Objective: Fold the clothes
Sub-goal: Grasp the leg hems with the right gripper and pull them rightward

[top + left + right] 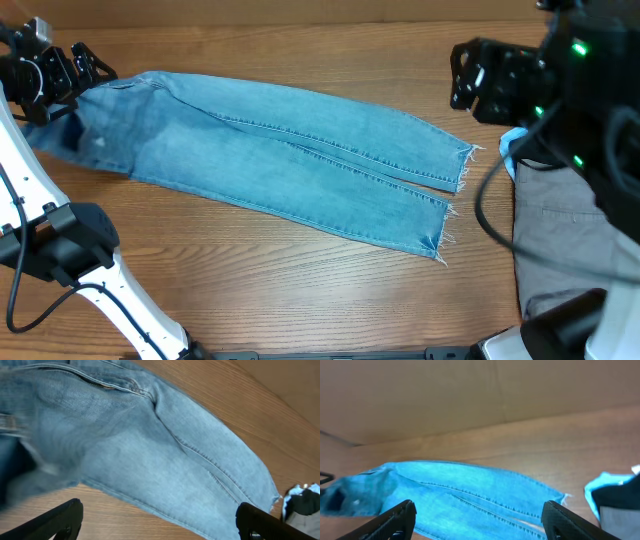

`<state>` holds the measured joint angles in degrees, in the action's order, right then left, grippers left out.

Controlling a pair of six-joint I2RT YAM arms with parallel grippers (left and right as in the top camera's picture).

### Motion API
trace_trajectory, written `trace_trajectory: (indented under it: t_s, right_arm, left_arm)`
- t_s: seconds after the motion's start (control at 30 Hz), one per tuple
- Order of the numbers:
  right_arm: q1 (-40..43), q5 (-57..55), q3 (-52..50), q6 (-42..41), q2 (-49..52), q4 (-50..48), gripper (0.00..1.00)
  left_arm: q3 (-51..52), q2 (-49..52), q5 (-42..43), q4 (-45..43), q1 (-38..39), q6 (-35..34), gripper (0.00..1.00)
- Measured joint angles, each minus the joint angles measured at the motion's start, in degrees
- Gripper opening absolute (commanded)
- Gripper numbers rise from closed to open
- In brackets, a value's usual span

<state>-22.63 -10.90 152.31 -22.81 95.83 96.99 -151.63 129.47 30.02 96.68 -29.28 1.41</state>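
The light blue jeans (280,160) lie flat across the wooden table, with the waist at the far left and the frayed hems (450,195) at the right. The two legs run side by side. My left gripper (100,68) hovers open high above the waist end, holding nothing. The left wrist view shows the jeans (150,445) spread below the wide-apart fingers (65,517). My right gripper (458,75) hangs open above bare table, beyond the hems. In the right wrist view the jeans (470,490) lie ahead of its gripper (479,507).
Grey trousers (570,230) lie at the right edge, under the right arm. A pale turquoise cloth (512,145) sits just right of the hems. The left arm's white links (110,290) stand at the front left. A brown board (470,400) closes the far side.
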Motion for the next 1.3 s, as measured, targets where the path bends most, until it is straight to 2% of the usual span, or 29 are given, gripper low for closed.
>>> trace_trajectory:
  t_s: [0.27, 0.5, 0.73, 1.07, 1.1, 1.13, 1.23, 1.3]
  right_arm:
    - [7.0, 4.6, -14.6, -3.2, 6.8, -0.2, 0.91]
    - [15.0, 8.4, -32.2, -2.6, 11.5, -2.5, 0.90]
    - [22.2, 19.0, -57.9, 2.2, 12.0, -15.0, 0.87]
    - [22.1, 26.2, -86.8, 2.5, 12.1, -33.0, 0.86]
    - [22.1, 26.5, -88.9, 1.8, 12.1, -34.7, 0.79]
    - [22.1, 27.0, -89.8, 1.4, 11.7, -34.9, 0.68]
    - [22.2, 27.7, -92.7, 0.3, 9.6, -37.5, 0.18]
    - [22.2, 28.5, -93.7, 0.2, 9.6, -37.5, 0.09]
  left_arm:
    - [0.0, -8.6, -4.4, 0.0, -0.1, 0.0, 1.00]
    - [0.0, -18.6, -5.7, 0.0, 0.1, 0.0, 1.00]
    - [0.0, -25.6, -7.0, 0.1, 1.1, 0.0, 1.00]
    - [0.1, -29.5, -7.6, 0.2, 2.3, -0.1, 1.00]
    - [0.2, -29.8, -7.8, 0.2, 2.4, -0.2, 1.00]
    - [0.3, -30.1, -7.8, 0.2, 2.6, -0.2, 1.00]
    - [0.6, -31.1, -8.0, 0.2, 2.7, -0.3, 1.00]
    - [0.9, -32.6, -9.1, 0.2, 2.7, -0.4, 1.00]
